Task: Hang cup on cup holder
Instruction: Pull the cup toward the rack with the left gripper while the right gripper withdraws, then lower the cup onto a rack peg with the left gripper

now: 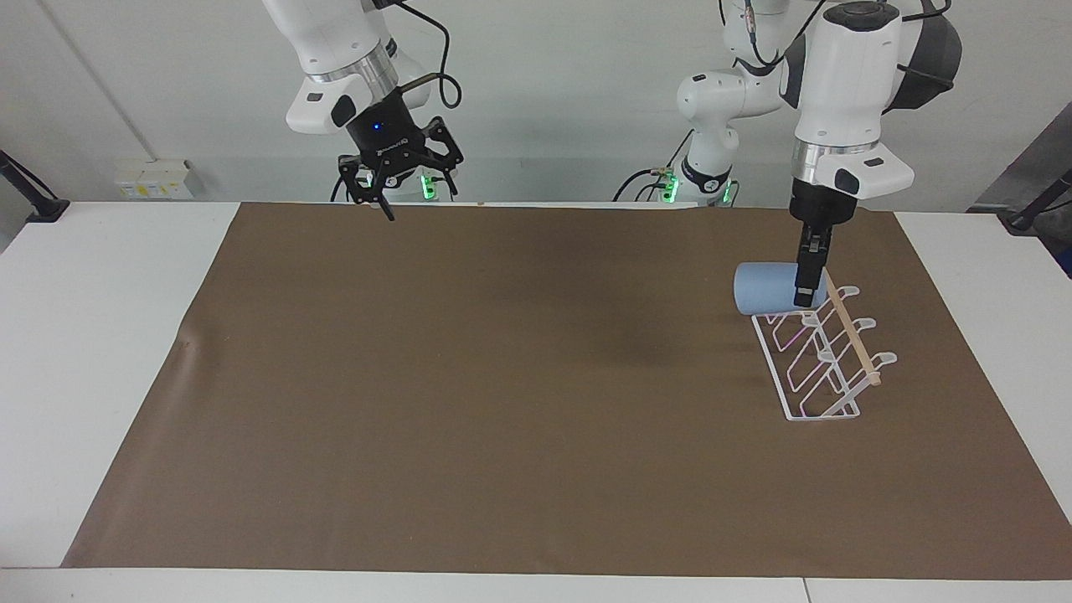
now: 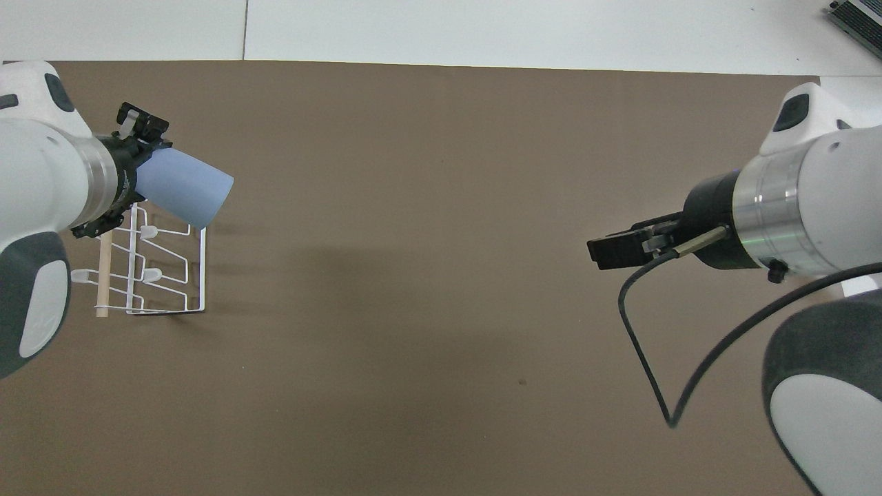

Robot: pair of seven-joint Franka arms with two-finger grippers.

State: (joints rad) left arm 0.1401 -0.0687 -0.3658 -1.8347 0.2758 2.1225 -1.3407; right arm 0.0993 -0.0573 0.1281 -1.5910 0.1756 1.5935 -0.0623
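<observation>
Cup [image 1: 764, 289] is gripped sideways by the left gripper [image 1: 807, 289] near the cup holder [image 1: 816, 356] (axis level, mouth off its prongs); right gripper [image 1: 394, 180] is held open, moving away.

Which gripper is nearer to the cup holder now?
Left. The left gripper holds the cup near the cup holder; the right gripper moves over the mat toward the right arm's end.

The rack [image 1: 821, 352] sits on the mat [image 1: 502, 402] at the left arm's end of the counter [image 1: 100, 335]. Left tool [image 1: 809, 285] hangs high by its end away from the robot, cup [image 1: 766, 289] sideways in it. Right tool [image 1: 389, 180] is over the mat, well apart.
</observation>
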